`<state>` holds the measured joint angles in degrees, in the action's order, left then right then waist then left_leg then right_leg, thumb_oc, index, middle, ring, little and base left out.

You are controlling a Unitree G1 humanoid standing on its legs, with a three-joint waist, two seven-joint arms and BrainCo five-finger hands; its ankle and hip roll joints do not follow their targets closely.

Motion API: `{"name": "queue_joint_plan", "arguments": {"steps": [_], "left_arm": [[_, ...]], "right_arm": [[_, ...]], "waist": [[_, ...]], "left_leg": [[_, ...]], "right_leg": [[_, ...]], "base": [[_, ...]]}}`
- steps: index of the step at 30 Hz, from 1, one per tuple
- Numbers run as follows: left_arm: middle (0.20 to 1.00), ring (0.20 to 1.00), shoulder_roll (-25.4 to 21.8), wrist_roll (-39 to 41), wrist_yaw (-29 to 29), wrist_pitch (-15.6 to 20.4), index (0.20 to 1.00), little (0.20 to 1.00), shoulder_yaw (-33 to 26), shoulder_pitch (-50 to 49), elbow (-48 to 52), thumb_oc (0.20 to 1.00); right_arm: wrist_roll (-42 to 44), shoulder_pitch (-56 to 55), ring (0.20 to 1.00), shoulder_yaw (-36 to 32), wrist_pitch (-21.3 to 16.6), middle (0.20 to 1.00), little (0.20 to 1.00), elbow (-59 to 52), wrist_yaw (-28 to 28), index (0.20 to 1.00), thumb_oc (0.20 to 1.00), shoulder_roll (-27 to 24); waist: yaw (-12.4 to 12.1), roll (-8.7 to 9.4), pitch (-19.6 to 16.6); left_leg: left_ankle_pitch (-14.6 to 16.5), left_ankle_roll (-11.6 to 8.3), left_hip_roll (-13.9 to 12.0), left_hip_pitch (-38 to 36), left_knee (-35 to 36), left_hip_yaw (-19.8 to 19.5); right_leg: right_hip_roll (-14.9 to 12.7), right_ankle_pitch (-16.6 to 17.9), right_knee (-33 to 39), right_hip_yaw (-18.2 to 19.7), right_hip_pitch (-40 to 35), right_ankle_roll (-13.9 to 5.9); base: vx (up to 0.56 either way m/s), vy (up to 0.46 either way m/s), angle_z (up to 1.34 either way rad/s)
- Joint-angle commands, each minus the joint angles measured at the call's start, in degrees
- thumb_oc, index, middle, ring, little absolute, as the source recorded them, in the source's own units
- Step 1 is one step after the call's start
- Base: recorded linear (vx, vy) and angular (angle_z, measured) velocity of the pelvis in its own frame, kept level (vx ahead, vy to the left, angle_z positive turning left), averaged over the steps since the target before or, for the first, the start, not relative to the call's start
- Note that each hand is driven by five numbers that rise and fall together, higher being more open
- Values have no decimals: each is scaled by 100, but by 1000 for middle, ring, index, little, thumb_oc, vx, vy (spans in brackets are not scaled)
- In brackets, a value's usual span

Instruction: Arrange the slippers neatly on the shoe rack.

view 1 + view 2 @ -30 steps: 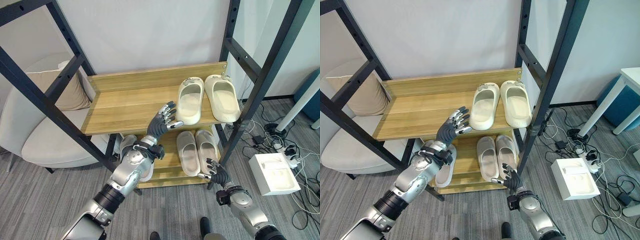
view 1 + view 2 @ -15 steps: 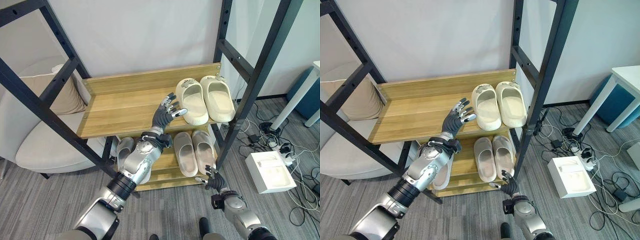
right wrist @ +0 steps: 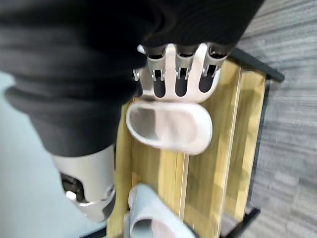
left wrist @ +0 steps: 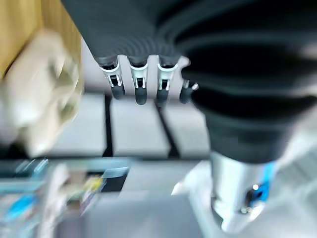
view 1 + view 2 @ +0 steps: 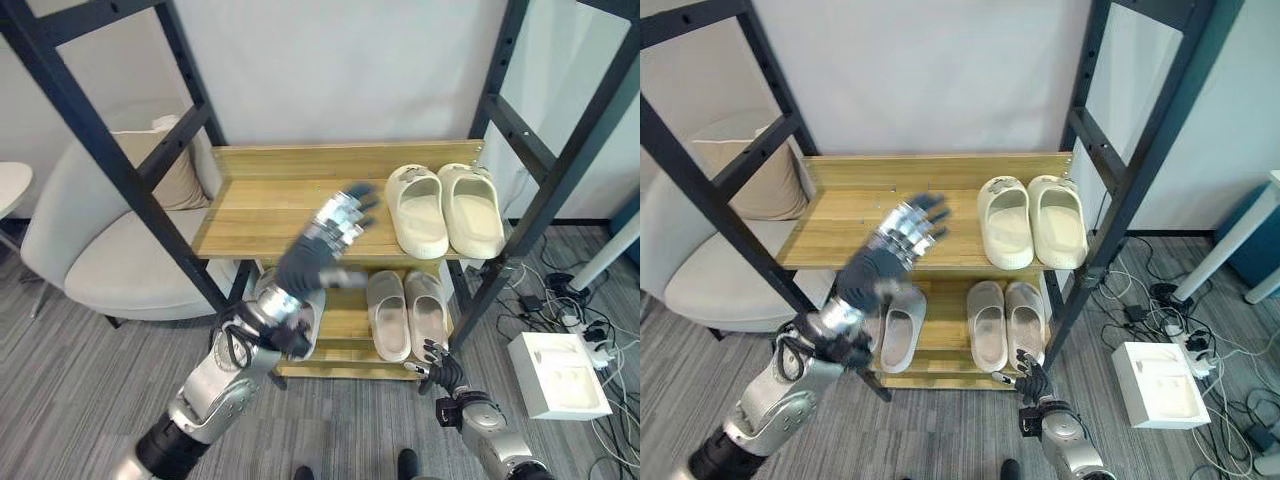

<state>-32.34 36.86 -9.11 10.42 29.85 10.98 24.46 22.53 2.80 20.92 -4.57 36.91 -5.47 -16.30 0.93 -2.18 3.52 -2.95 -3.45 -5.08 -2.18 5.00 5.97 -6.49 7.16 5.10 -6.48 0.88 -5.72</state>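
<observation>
Slippers (image 5: 444, 209) sat paired beyond the left hand (image 5: 335, 222), fingers spread and empty, likely tidied; right hand (image 5: 437, 364) hung low, loosely open.

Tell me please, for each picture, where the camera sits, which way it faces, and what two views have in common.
Left eye view: on the head, looking down at the shoe rack; left hand raised, right hand low.
Right eye view: beside it, same scene; cream slippers on the upper shelf.
Left wrist view: along the left hand, facing the floor.
Right wrist view: along the right hand, facing a grey slipper on the lower shelf.
Shared: both eye views show both hands.
</observation>
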Motion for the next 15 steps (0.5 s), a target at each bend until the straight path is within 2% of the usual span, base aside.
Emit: {"name": "queue_joint_plan", "arguments": {"steps": [1,2,3,4,5,6,7,9,10,12,13,15], "left_arm": [[1000,1000,-95,-807,-661,69,1000,1000,382,446,-539,1000],[1000,1000,-145,-874,-731,42,1000,1000,492,360,-643,1000],[1000,1000,-147,-1156,-600,185,1000,1000,512,170,-918,1000],[1000,1000,-138,-1159,-601,190,1000,1000,515,157,-924,1000],[1000,1000,-277,-1448,-679,125,1000,1000,589,108,-927,1000],[1000,1000,-261,-1640,-628,182,1000,1000,450,-2,-1068,1000],[1000,1000,-292,-1991,-614,115,1000,1000,430,-358,-1469,1000],[1000,1000,-306,-2467,-490,31,1000,1000,377,-772,-1798,1000],[1000,1000,-197,-2546,-478,10,1000,1000,320,-1050,-2221,1000],[1000,1000,366,-2453,-275,-213,1000,1000,122,-1365,-3274,1000],[1000,1000,976,-1679,32,-471,1000,1000,-246,-1610,-4114,1000],[1000,1000,1333,-1207,359,-523,1000,1000,-581,-1606,-4782,1000]], "right_arm": [[-166,441,1000,115,-262,1000,1000,-3,237,1000,1000,289],[-199,425,1000,150,-278,1000,1000,-35,268,1000,1000,288],[-1377,37,1000,638,-974,1000,1000,-858,-100,1000,1000,-121],[-1384,17,1000,644,-968,1000,1000,-869,-107,1000,1000,-127],[-1719,816,1000,481,-759,1000,1000,-1328,-354,1000,1000,-332],[-1020,-130,1000,208,-456,1000,1000,-1022,156,1000,1000,48],[-709,-844,1000,66,-251,1000,1000,-816,616,1000,1000,-125],[-650,-858,1000,-151,-280,1000,1000,-1071,522,1000,1000,-316],[-551,-935,1000,-177,-301,1000,1000,-1242,549,1000,1000,-351],[-482,-961,1000,-202,-284,1000,1000,-1303,536,1000,1000,-298],[-453,-1000,1000,-246,-233,1000,1000,-1338,482,1000,1000,-224],[-443,-1002,1000,-316,-227,1000,1000,-1327,370,1000,1000,-155]], "waist": [[17,227,-47],[27,232,-30],[66,213,25],[71,201,-2],[58,196,22],[161,182,39],[299,194,52],[315,233,49],[312,242,45],[313,247,40],[309,252,58],[292,269,60]], "left_leg": [[403,-141,-84,12,0,-257],[400,-136,-78,15,0,-254],[363,-120,-62,13,0,-228],[410,-124,-69,1,0,-234],[348,-106,-62,35,0,-219],[413,-107,-66,-13,0,-185],[434,-109,-75,-54,0,-105],[439,-104,-82,-54,0,-122],[440,-98,-84,-59,0,-125],[434,-86,-90,-79,0,-128],[415,-70,-84,-89,0,-143],[389,-60,-79,-70,0,-161]], "right_leg": [[-235,-608,-10,-233,-192,-358],[-235,-603,-10,-228,-192,-360],[-243,-560,-10,-197,-173,-373],[-237,-601,-10,-203,-187,-381],[-244,-551,-10,-183,-148,-370],[-235,-590,-10,-156,-168,-387],[-229,-574,-10,-89,-163,-388],[-224,-587,-10,-94,-171,-372],[-224,-588,-10,-90,-174,-366],[-220,-600,-10,-83,-186,-348],[-216,-600,-10,-77,-205,-321],[-213,-601,-10,-81,-201,-302]], "base": [[-3,16,8],[-38,41,7],[-7,31,2],[-42,44,-3],[13,29,-5],[-24,46,-13],[12,26,-7],[-8,0,-19],[0,-5,-12],[5,-3,2],[0,0,0],[0,0,0]]}}
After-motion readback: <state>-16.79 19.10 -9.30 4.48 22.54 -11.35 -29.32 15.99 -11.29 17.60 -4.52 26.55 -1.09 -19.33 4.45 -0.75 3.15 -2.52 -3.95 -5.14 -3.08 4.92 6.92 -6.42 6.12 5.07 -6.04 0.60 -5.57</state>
